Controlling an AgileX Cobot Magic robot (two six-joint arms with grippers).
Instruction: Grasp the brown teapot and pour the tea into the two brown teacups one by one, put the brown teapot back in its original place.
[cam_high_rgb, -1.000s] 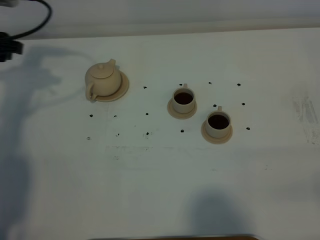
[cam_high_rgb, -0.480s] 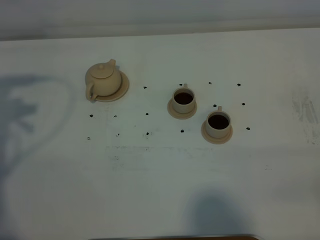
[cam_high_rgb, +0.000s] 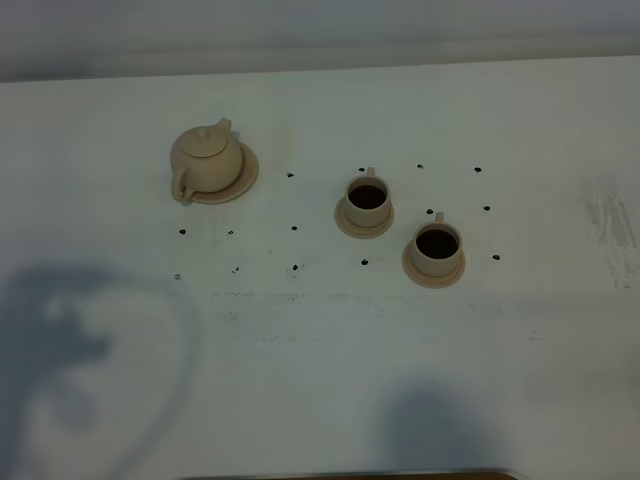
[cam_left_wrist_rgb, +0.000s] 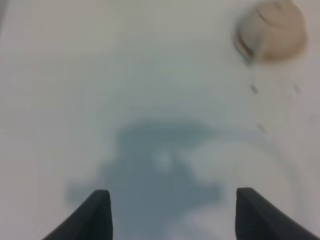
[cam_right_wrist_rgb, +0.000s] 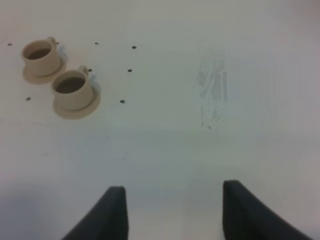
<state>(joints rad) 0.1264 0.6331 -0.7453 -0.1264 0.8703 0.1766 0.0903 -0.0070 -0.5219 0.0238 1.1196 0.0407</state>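
White counter (cam_high_rgb: 320, 380) fills every view, dotted with small dark marks (cam_high_rgb: 294, 227). Over it, the left gripper (cam_left_wrist_rgb: 172, 210) has its jaws spread wide with nothing between them, well apart from the brown teapot (cam_left_wrist_rgb: 272, 31). The right gripper (cam_right_wrist_rgb: 172, 207) also shows its jaws wide and empty above bare counter, well apart from the two brown teacups (cam_right_wrist_rgb: 72, 87). From the high camera neither gripper is visible; only shadows fall on the counter. The teapot sits upright on its round saucer (cam_high_rgb: 240, 180). To the right of the teapot, each teacup rests on its own small saucer and holds dark liquid, the farther cup (cam_high_rgb: 367, 196) nearer the teapot.
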